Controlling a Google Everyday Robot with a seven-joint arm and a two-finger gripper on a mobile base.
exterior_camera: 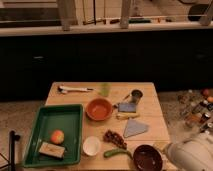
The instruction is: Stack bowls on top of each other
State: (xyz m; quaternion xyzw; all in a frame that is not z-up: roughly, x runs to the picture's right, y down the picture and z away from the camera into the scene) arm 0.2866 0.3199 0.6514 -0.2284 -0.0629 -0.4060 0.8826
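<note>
The orange bowl [99,108] with a paler rim sits upright in the middle of the wooden table [150,102]. The dark brown-maroon bowl [147,156] sits upright at the table's front right edge. The two bowls are apart, each empty. My gripper [173,150] is at the end of the white arm [194,154] in the bottom right corner, just right of the brown bowl and low over the table's corner. It holds nothing that I can see.
A green tray [37,137] at the front left holds an apple [57,136] and a sponge [52,149]. A white cup [92,145], green pepper [116,152], blue cloth [134,128], banana [127,116], metal cup [136,94] and utensils [74,89] lie around the bowls. A dark counter stands behind.
</note>
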